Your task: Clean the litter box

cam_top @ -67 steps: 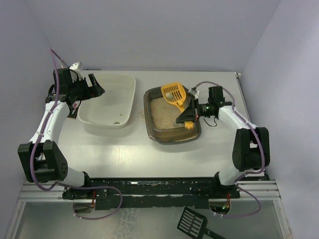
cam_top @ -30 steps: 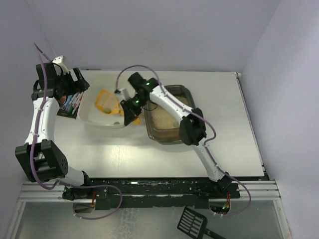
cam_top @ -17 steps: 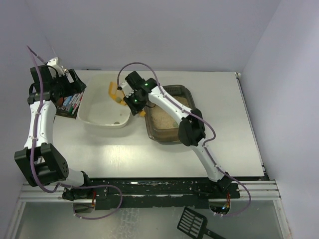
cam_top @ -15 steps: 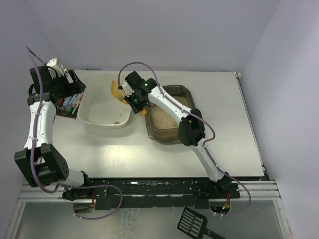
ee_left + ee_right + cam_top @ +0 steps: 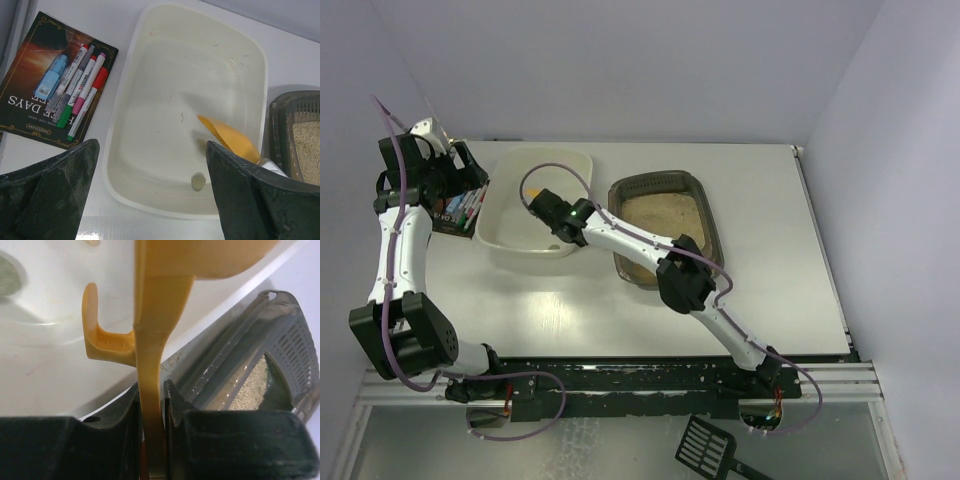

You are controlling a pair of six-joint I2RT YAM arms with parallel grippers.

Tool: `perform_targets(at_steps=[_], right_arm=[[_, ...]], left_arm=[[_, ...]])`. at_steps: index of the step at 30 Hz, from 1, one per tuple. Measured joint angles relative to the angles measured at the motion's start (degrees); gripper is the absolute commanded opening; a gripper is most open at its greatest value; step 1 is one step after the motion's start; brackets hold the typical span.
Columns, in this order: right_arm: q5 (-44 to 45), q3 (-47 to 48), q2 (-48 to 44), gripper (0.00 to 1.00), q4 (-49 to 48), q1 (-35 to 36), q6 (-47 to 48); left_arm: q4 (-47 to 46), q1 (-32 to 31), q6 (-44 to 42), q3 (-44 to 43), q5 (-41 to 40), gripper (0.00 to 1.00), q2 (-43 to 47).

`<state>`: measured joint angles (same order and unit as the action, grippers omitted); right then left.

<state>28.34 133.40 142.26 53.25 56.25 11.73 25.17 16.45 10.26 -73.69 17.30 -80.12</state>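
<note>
The litter box (image 5: 656, 181) sits on the worktop (image 5: 770, 290), just right of the white tub (image 5: 525, 200). The right fingers (image 5: 175, 420) are clamped on the handle of a yellow scoop (image 5: 155, 340), whose blade is inside the tub near a small lump (image 5: 198, 181). The left fingers (image 5: 55, 195) are spread wide and empty, at the far left.

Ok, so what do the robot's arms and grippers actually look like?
Both the left arm and right arm have white links, black joint housings and a purple cable looping alongside. The left gripper and right gripper have matte black fingers, the left's looking dusty and scuffed.
</note>
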Motion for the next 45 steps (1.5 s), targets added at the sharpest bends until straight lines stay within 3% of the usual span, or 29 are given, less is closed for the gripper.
perform_targets(at_steps=[12, 19, 23, 27, 32, 39, 45], right_arm=[[5.14, -1.33, -4.90, 0.00, -1.49, -1.81, 1.38], [-10.01, 2.86, -12.20, 0.00, 0.55, -4.76, -0.48], [-19.41, 4.00, -17.66, 0.00, 1.75, -10.97, -2.10], [-23.30, 3.93, -21.46, 0.00, 2.40, -18.16, -2.80], [-27.78, -1.29, -26.05, 0.00, 3.78, -25.70, -1.95], [-38.80, -23.30, -38.12, 0.00, 7.48, -36.54, 4.20], [-44.81, -43.85, -53.20, 0.00, 8.35, -48.30, 7.54]], left_arm=[[0.42, 0.00, 0.02, -0.74, -0.02, 0.99, -0.66], [-0.57, 0.02, 2.62, -0.39, 4.70, 0.99, -0.63], [0.85, -1.64, 6.78, -1.36, 4.42, 0.99, -0.81], [4.46, -8.37, 9.66, -5.31, 0.04, 0.99, -1.73], [4.57, -20.98, 12.92, -3.89, -5.42, 0.99, -1.01], [7.34, -35.76, 19.10, -11.08, -12.09, 0.99, -12.28], [9.81, -45.94, 25.53, -11.47, -17.29, 0.99, -19.91]])
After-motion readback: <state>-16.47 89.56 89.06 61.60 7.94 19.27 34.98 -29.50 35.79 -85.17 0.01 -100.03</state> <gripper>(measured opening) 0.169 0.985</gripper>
